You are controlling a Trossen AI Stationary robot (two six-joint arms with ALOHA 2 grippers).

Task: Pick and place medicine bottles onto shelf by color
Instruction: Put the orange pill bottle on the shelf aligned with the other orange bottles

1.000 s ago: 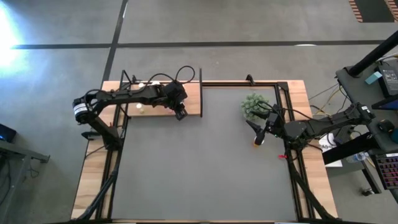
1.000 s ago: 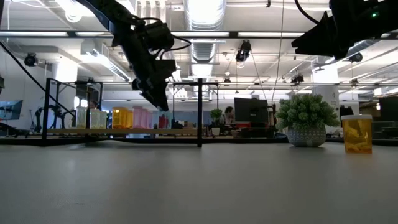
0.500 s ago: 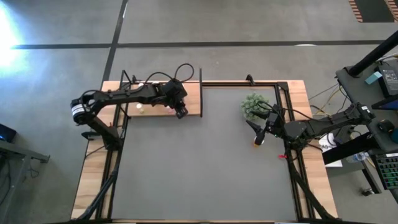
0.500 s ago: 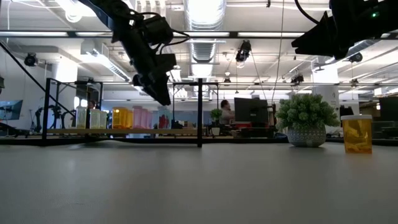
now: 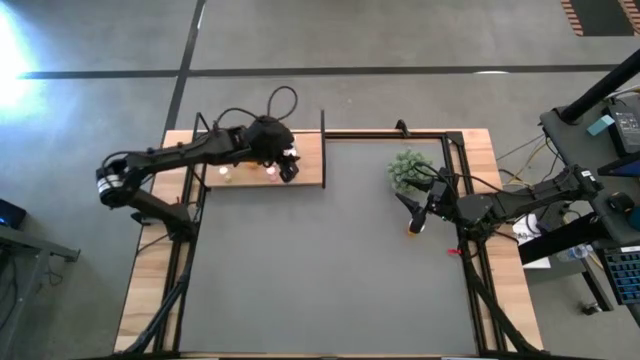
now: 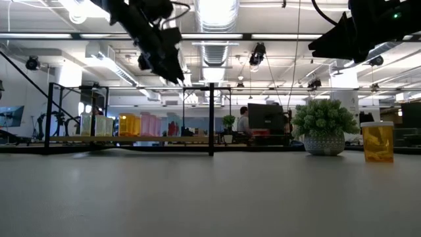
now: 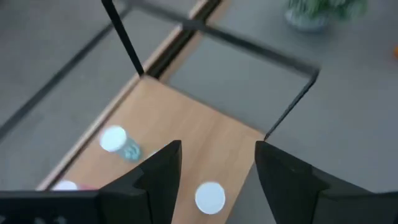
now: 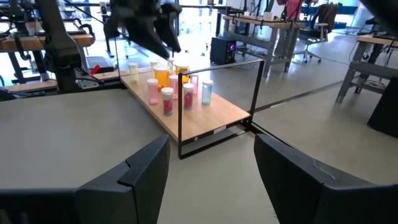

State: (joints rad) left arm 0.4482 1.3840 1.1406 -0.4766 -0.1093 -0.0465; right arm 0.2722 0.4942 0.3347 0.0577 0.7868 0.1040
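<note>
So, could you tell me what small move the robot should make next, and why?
Probably the right tool should drop and close on the orange bottle. That bottle stands alone on the mat beside the plant, under the open right tool, while the other bottles already stand on the shelf. The left tool is open and empty above that shelf.

An open-plan lab or workshop. Exposed ceiling ducts point(image 6: 214, 39) and strip lights run overhead. Beyond the table stand workbenches point(image 8: 261, 23), monitors point(image 6: 265, 117) and a seated person point(image 6: 244, 122)
</note>
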